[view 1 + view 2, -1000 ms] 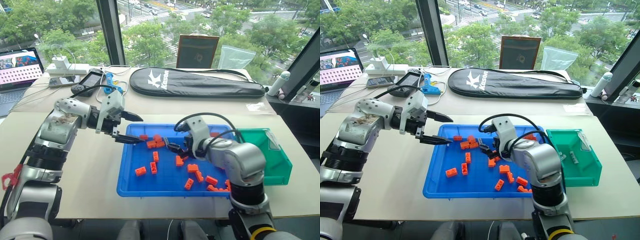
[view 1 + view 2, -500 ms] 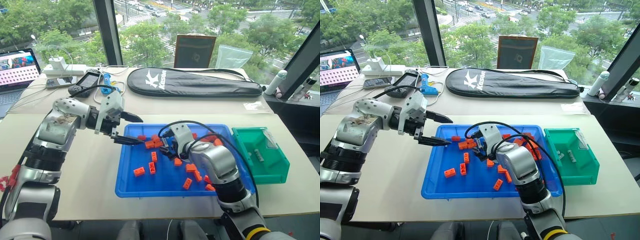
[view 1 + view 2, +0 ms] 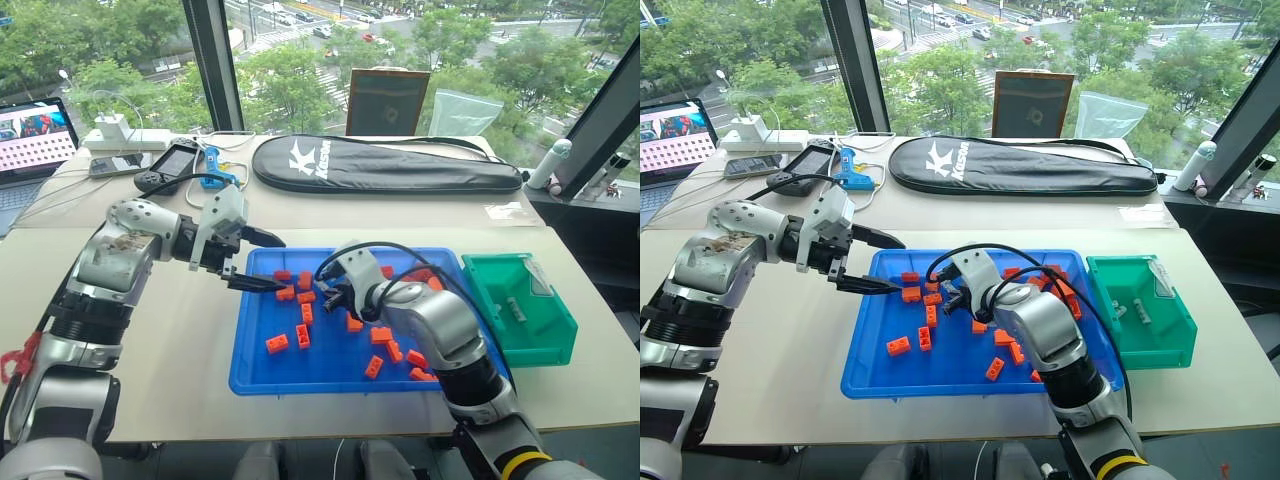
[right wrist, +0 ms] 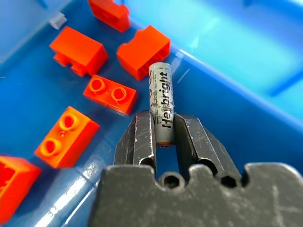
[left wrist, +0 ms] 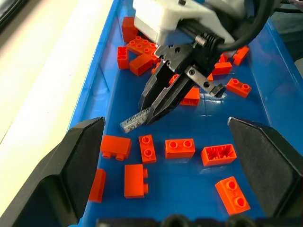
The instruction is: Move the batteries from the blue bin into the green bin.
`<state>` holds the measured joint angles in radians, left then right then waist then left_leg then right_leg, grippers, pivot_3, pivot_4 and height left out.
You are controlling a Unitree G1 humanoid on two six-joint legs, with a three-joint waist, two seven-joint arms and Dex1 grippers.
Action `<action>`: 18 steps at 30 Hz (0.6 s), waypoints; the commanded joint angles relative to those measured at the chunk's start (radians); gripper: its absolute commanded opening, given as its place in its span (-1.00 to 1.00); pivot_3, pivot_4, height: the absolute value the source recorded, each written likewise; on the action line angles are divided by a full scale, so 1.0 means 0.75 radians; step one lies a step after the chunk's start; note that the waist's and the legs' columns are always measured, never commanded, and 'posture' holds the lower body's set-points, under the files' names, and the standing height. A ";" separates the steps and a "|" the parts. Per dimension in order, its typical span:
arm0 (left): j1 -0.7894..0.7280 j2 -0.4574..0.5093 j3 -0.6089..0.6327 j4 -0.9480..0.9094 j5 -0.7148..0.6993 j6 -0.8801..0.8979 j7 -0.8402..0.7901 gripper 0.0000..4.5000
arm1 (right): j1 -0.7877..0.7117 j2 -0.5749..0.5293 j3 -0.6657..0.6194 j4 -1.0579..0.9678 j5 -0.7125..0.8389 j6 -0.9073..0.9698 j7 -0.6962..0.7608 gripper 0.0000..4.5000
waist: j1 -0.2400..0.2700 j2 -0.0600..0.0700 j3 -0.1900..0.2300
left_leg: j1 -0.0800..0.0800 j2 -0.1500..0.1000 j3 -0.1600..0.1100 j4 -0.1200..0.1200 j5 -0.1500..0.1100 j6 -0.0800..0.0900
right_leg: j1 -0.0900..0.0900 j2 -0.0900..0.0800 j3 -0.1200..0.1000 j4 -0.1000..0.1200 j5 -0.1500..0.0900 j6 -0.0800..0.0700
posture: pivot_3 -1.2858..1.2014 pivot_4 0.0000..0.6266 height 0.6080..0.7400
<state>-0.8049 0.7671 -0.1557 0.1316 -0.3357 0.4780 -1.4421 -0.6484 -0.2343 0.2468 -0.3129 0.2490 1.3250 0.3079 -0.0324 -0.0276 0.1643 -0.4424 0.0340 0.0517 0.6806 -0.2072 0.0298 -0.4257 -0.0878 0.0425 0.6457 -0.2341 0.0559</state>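
Right pincer point(image 4: 163, 130) clamped on battery point(image 4: 160, 101), low over blue bin point(image 4: 246, 94)

A pale beige table point(image 3: 180, 350) stands against floor-to-ceiling windows point(image 3: 120, 50) with dark frames, daylight pouring in over green treetops point(image 3: 290, 85) and a street with cars far below. On the far side lie a black racket bag point(image 3: 385, 165), an open laptop point(image 3: 35, 140), a white power strip point(image 3: 130, 138), cables and a framed board point(image 3: 387, 100) leaning on the glass.
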 commanded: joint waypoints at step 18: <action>-0.159 -0.239 0.012 0.112 0.007 -0.091 0.114 1.00 | 0.634 -1.111 -1.083 -0.264 0.218 -0.083 0.597 -0.88 | 0.029 -0.001 0.002 | 0.001 -0.002 0.001 -0.001 -0.001 0.001 | 0.004 -0.002 0.000 -0.007 -0.001 0.001 | 0.03 -0.52 0.90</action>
<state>-0.8914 0.5893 -0.1540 0.2157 -0.3333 0.4305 -1.3612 -0.1772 -1.0768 -0.5192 -0.5117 0.4157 1.2735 0.7634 -0.0109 -0.0283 0.1655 -0.4414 0.0323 0.0524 0.6800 -0.2077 0.0307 -0.4229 -0.0892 0.0431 0.6417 -0.2345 0.0567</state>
